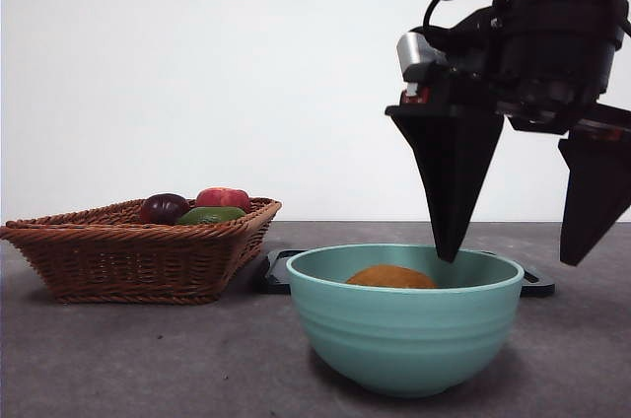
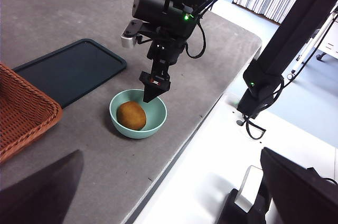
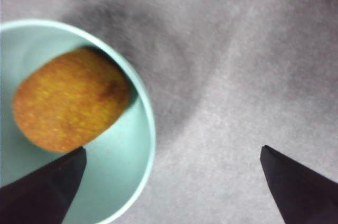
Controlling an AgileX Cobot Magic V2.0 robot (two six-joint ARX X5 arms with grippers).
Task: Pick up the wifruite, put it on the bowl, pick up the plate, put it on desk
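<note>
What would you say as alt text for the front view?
A teal bowl on the desk holds the orange-brown wifruite, with the right gripper open above its rim. A wicker basket of fruit stands left; a dark tray lies behind.

wifruite [image 1: 390,277] in bowl [image 1: 406,334] | tray [image 2: 74,69] behind | basket [image 1: 128,248] left

The wifruite [image 1: 391,277], a small orange-brown oval with dull skin, lies on its side inside the bowl [image 1: 405,331]. The bowl, deep, round, mint-teal and faintly ridged, stands upright on the desk [image 1: 128,359], just in front of a flat dark plate [image 2: 71,71].
</note>
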